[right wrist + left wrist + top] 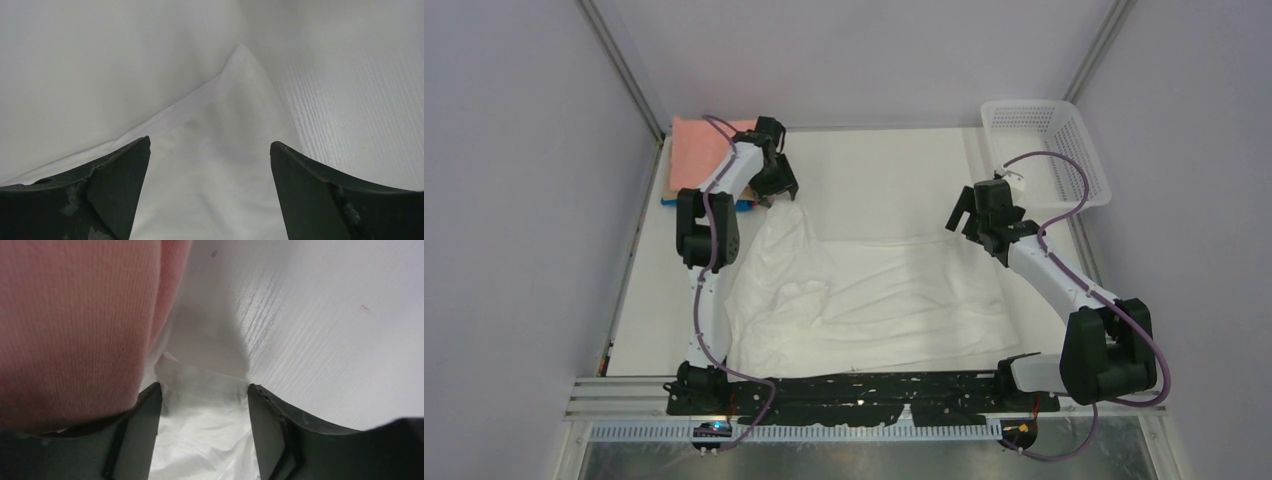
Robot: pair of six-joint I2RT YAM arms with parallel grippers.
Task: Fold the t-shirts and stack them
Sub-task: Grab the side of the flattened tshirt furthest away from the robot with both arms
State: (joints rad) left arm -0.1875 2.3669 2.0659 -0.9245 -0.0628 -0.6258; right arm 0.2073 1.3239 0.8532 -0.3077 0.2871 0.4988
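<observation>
The pink shirt [699, 145] lies folded at the far left corner of the desk [874, 170], topping a small stack; a blue layer [670, 201] shows beneath its near edge. Just to the right of the stack, the left end effector [204, 387] points down at the far left corner of the white shirt [884, 300]. In the left wrist view its fingers stand apart with that corner of white cloth lying between them, reaching from one finger to the other; the pink shirt fills the left side of that view, close against the left finger [142, 415].

The white shirt is spread over the middle of the desk, wrinkled, with a raised fold running up toward the left end effector.

At the shirt's far right corner the right end effector [210, 142] hangs with its fingers wide apart, holding nothing; the pointed cloth corner lies on the desk below the gap.

A white basket [1024, 105] sits at the far right corner.
</observation>
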